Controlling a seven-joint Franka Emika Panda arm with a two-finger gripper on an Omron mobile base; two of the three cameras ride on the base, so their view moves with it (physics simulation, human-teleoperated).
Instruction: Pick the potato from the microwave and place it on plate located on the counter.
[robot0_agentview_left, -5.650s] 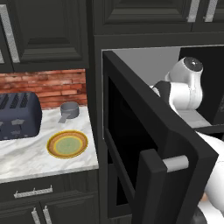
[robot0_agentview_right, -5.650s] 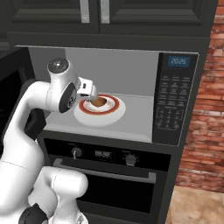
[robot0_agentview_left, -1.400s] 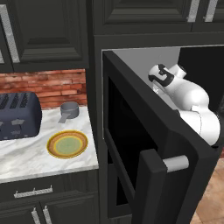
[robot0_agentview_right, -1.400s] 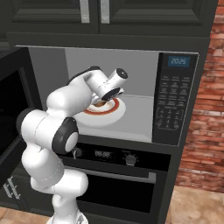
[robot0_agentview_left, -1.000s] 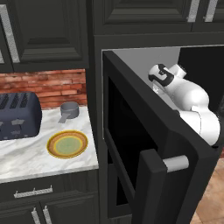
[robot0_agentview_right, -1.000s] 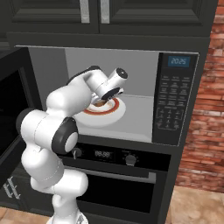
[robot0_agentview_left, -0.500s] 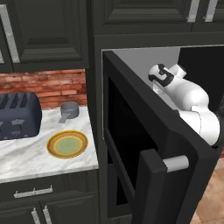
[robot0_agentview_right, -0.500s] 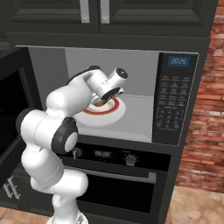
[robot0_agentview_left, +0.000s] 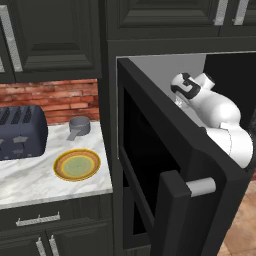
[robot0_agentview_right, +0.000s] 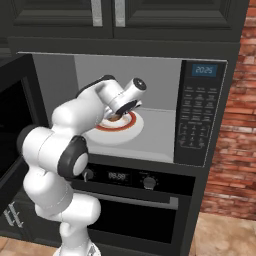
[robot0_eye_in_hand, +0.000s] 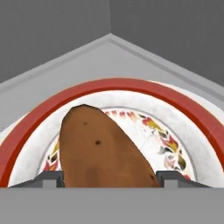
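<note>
The potato (robot0_eye_in_hand: 103, 153), a brown lump, lies on a white dish with a red rim (robot0_eye_in_hand: 192, 113) inside the microwave (robot0_agentview_right: 197, 115). My gripper (robot0_eye_in_hand: 111, 179) reaches down over it, and both dark fingertips (robot0_eye_in_hand: 50, 179) press against its two sides. In the right base view the hand hangs over the dish (robot0_agentview_right: 131, 125), with the potato (robot0_agentview_right: 116, 118) a brown speck under the gripper (robot0_agentview_right: 118, 115). The microwave door (robot0_agentview_left: 150, 165) stands wide open to the left. The plate (robot0_agentview_left: 77, 165), yellow-orange rimmed with a pale green centre, sits on the marble counter (robot0_agentview_left: 30, 185) left of the microwave.
A dark blue-grey toaster (robot0_agentview_left: 20, 132) and a small grey pot (robot0_agentview_left: 79, 126) stand behind the plate against the brick wall. The open door with its grey handle (robot0_agentview_left: 200, 186) juts out between the microwave's inside and the counter. An oven (robot0_agentview_right: 135, 200) sits below.
Since 5.7 s ago the arm has changed its pose inside the microwave and lowered the hand over the potato. In the last second and a half the arm has hardly moved.
</note>
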